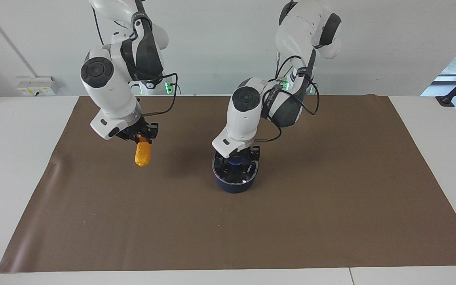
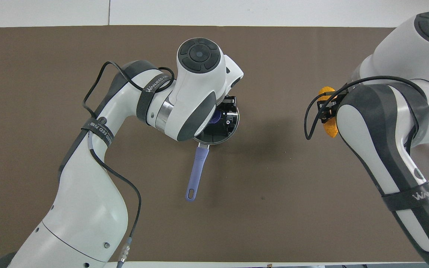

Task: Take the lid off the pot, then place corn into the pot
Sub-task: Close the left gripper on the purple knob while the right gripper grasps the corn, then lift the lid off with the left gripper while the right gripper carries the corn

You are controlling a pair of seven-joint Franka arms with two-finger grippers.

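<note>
Both grippers engaged: one at the pot, one carrying corn.

The left gripper (image 1: pixel 237 156) is lowered onto the lid (image 1: pixel 235 172), fingers spread either side of the blue knob (image 1: pixel 236 161); the lid sits on the pot (image 1: pixel 234 185) at mid-mat (image 1: pixel 331 206). The right gripper (image 1: pixel 141 138) is clamped around the middle of the corn (image 1: pixel 142 154), which hangs roughly level in the air above the mat toward the right arm's end.

Both arms are white, round and smooth, with dark grey patches at the bends. Each has a dark grey round cap with small bumps on the end joint. Thin black cables loop along them. Black bands with white letters wrap around each arm. The parts at the tips are black. Small green lights glow at the bases.
</note>
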